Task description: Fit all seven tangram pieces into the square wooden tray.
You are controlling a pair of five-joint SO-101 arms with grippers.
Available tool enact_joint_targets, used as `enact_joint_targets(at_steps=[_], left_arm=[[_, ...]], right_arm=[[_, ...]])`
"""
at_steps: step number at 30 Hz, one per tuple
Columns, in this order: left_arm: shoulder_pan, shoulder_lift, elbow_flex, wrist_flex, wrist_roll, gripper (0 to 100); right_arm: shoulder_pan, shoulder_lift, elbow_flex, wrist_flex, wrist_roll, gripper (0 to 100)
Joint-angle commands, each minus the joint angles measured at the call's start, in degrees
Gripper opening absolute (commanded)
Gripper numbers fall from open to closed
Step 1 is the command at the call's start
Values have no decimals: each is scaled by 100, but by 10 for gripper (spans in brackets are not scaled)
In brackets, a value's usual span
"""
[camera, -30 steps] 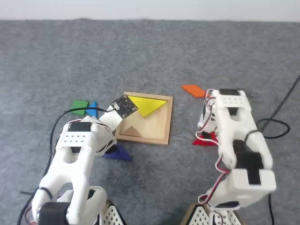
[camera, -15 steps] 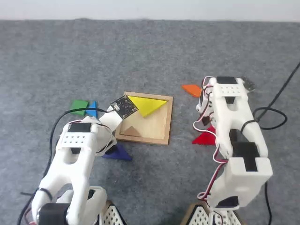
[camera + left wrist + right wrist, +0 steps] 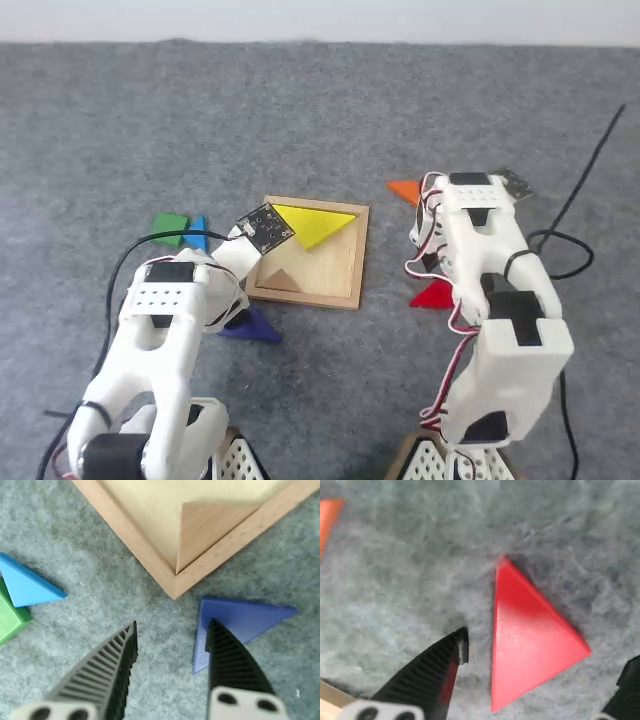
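The square wooden tray (image 3: 305,298) lies mid-table with a yellow triangle (image 3: 315,222) and a wood-coloured triangle (image 3: 282,277) inside. My left gripper (image 3: 173,625) hovers open just off the tray's near corner (image 3: 145,550). One of its fingers (image 3: 225,660) overlaps the edge of a dark blue triangle (image 3: 245,617). My right gripper (image 3: 545,655) is open and low over a red triangle (image 3: 530,640), with one finger (image 3: 435,670) on either side of it. In the high view the red triangle (image 3: 433,294) peeks out beside the right arm (image 3: 480,250).
A green square (image 3: 168,227) and a light blue triangle (image 3: 197,232) lie left of the tray. An orange piece (image 3: 405,190) sits beyond the right arm. The dark blue triangle (image 3: 255,327) rests by the tray's near-left corner. Grey carpet covers the table.
The right arm has swung away from the camera toward the orange piece, covering more of the red triangle's right side. The left arm has stayed still.
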Motion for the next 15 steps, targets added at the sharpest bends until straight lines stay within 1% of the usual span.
enact_joint_targets(at_steps=[1, 5, 12, 15], left_arm=[[-18, -53, 40, -70, 35, 213], [-9, -53, 40, -70, 35, 213], [-9, -53, 40, -70, 18, 213], [-18, -53, 40, -70, 18, 213]], right_arm=[[207, 13, -9, -40, 158, 443], [259, 66, 0, -31, 308, 443], [215, 48, -35, 242, 281, 443], [215, 92, 0, 198, 273, 443]])
